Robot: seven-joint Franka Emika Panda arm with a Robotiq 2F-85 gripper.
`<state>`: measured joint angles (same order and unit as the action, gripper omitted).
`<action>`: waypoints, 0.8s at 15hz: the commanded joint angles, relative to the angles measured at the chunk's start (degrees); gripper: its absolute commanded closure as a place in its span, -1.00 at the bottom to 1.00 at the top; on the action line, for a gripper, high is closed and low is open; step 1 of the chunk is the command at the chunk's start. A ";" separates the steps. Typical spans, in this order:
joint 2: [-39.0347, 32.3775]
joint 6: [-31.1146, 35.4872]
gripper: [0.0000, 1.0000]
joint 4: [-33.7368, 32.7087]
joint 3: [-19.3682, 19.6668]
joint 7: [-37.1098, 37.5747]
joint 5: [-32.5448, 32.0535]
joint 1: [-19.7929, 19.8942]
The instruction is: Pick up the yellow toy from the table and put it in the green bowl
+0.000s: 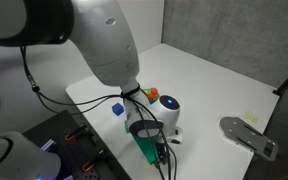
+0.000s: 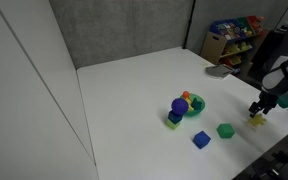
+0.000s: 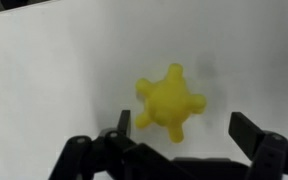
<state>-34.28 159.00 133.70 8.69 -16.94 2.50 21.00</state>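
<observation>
my gripper (image 3: 184,130) hangs low over the white table (image 3: 44,60). its two dark fingers (image 3: 246,130) are spread wide and pinch nothing.

in the wrist view the yellow toy (image 3: 170,100) lies flat on the table just ahead of my fingertips. it sits in line with the gap between them, a little nearer the finger at the left of the picture. i see neither finger touching it.

the toy is a rounded lump with short stubby knobs sticking out all round, so it has no real long axis. one knob points straight up the picture, away from me. one points left and one right. two point down toward my fingers, and the lowest comes close to the line between the tips.

in an exterior view the toy (image 2: 256,122) is a small yellow speck on the table right under my gripper (image 2: 257,113), near the table's edge. it is well apart from the green bowl (image 2: 198,104).

a green cube (image 2: 225,130) and a blue cube (image 2: 201,140) lie between the toy and the bowl. the green cube is the nearer to me.

the bowl holds an orange piece (image 2: 187,97). a small stack of blocks with a purple ball on top stands at the bowl's far side from me. i cannot tell whether it is inside the rim or just beside it.
</observation>
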 commanded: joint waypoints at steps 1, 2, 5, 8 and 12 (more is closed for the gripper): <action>-3.86 -0.47 -1.00 -3.42 -1.03 1.84 0.35 1.23; -4.49 -0.93 -1.00 -3.89 -0.78 2.31 0.16 0.97; -5.85 -1.01 -0.46 -4.71 -0.19 3.51 -0.47 0.12; -4.40 -2.06 0.02 -4.24 -0.54 3.50 -0.62 -0.28; 1.27 -2.32 0.39 -1.88 -1.34 3.95 -0.53 -2.20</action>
<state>-38.24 158.59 130.01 7.97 -14.98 2.61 20.08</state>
